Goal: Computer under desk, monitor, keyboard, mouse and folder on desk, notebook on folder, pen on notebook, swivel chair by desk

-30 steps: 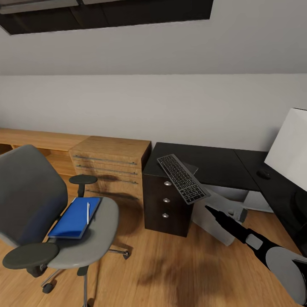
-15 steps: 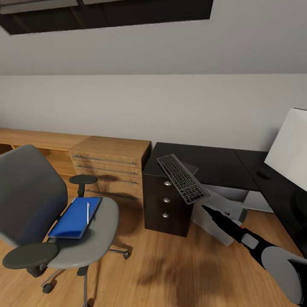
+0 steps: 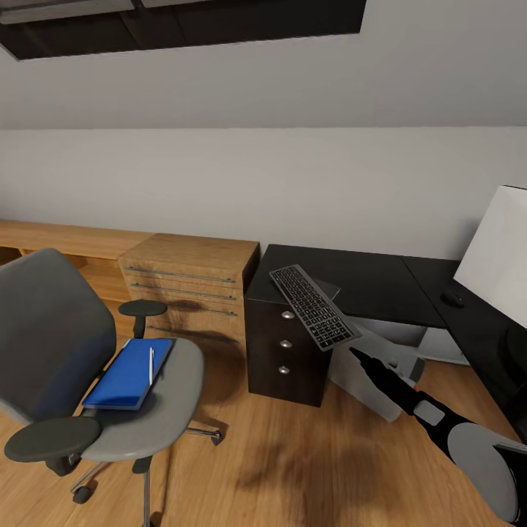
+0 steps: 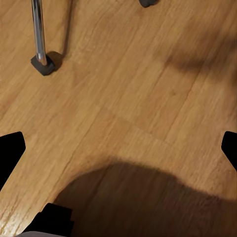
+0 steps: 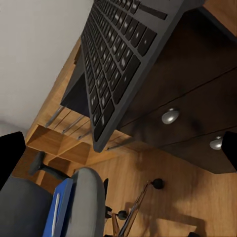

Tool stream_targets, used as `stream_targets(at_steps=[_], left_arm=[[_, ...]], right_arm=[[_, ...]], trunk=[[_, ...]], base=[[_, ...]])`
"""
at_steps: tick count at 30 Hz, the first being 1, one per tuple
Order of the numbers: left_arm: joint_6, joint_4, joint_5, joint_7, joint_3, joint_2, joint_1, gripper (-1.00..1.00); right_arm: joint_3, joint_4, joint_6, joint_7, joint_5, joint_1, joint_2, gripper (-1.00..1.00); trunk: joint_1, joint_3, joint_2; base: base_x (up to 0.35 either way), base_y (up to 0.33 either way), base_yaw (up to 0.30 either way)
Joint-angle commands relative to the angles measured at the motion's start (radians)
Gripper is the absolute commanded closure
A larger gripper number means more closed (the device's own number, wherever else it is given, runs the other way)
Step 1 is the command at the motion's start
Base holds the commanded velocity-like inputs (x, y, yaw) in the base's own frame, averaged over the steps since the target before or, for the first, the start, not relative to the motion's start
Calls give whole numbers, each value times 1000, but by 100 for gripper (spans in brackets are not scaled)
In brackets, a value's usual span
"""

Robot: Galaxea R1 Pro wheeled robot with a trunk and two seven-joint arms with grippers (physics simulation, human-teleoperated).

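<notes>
The keyboard (image 3: 315, 306) lies tilted on the black desk (image 3: 373, 282), its near end hanging over the drawer front. My right gripper (image 3: 356, 356) is just below that overhanging end, open, with the keyboard (image 5: 113, 54) close ahead between its spread fingers (image 5: 10, 158). The blue folder (image 3: 128, 373) lies on the swivel chair (image 3: 88, 366) with the white pen (image 3: 151, 364) on top. The mouse (image 3: 451, 299) sits on the desk near the monitor (image 3: 498, 256). The grey computer (image 3: 380, 351) stands under the desk. A dark grey flat corner (image 3: 331, 288) under the keyboard may be the notebook. My left gripper (image 4: 118, 150) is open over the floor.
A light wooden drawer unit (image 3: 190, 282) and a low wooden shelf (image 3: 58, 238) stand along the wall left of the desk. Desk drawers with silver knobs (image 3: 285, 342) face me. A chair leg with caster (image 4: 42, 54) stands on the wood floor near my left gripper.
My right gripper has edged slightly left and up towards the keyboard's overhanging end. Everything else is still.
</notes>
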Motion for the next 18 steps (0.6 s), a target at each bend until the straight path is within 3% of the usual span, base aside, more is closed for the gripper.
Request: stream_targets(at_steps=[1, 8, 18], left_arm=[[-3, 0, 2, 8, -7, 0, -1, -100], [-5, 0, 3, 8, -7, 0, 0, -100], [-4, 0, 2, 9, -8, 0, 0, -100]], right_arm=[[-8, 2, 9, 4, -1, -1, 0, -100], [-7, 2, 23, -1, -16, -1, 0, -100], [-8, 0, 147, 1, -58, -1, -1, -100]], trunk=[[0, -1, 0], [0, -1, 0], [0, -1, 0]], base=[[0, 0, 0], [57, -57, 0], [55, -53, 0]])
